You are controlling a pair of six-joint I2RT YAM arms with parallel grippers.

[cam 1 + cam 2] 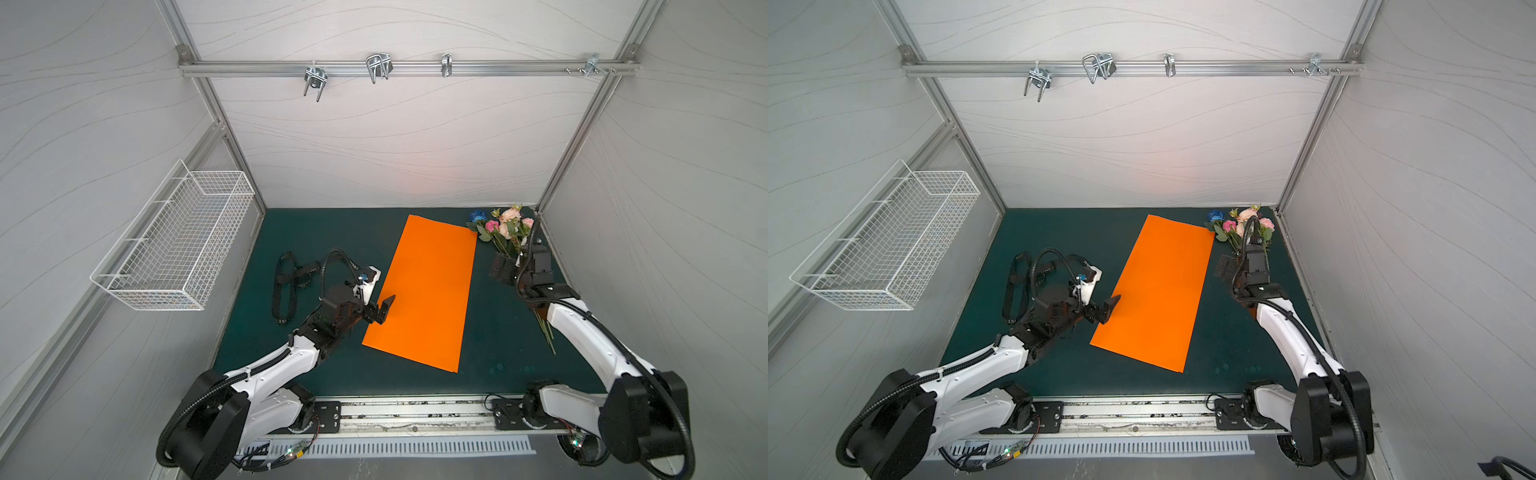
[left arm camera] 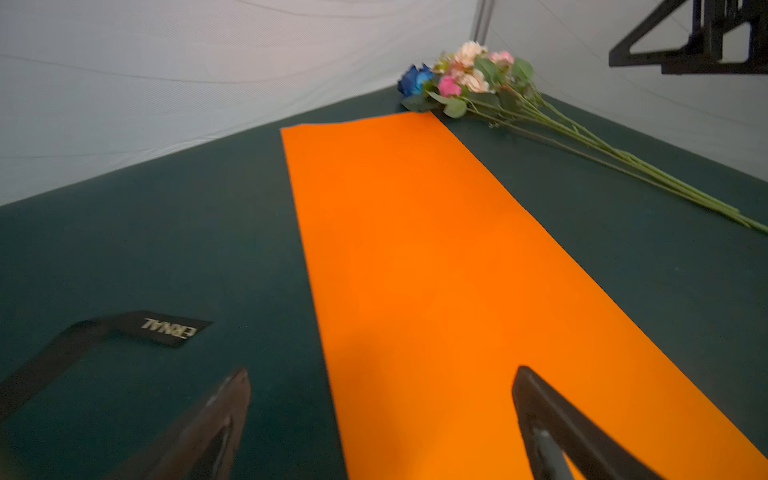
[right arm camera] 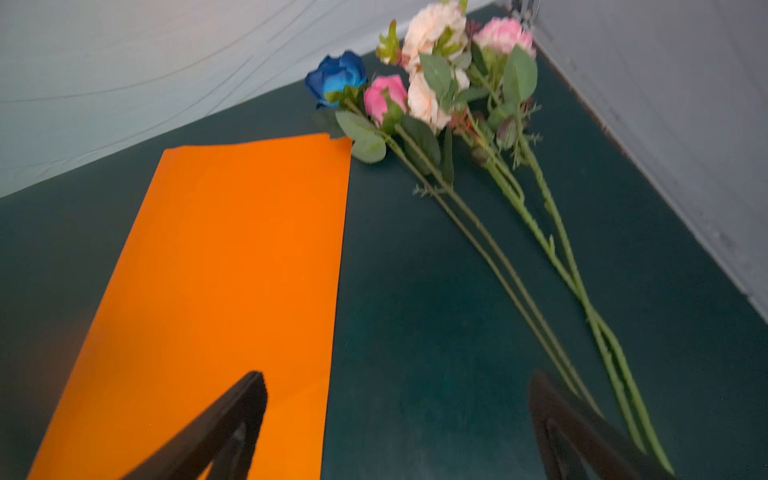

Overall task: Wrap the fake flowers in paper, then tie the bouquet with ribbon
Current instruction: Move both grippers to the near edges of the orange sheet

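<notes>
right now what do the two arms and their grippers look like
Both the left arm and right arm have white shells with black joints and bases, and a black ribbed hose loops along each. The left gripper and right gripper are black, with tapering fingers that have triangular cut-outs.

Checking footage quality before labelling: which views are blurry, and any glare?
Both top views: sharp, with an orange glow on the back wall above the orange paper sheet. Left wrist view: soft, lettering on the black ribbon smeared. Right wrist view: the bouquet of fake flowers streaked along its stems.
</notes>
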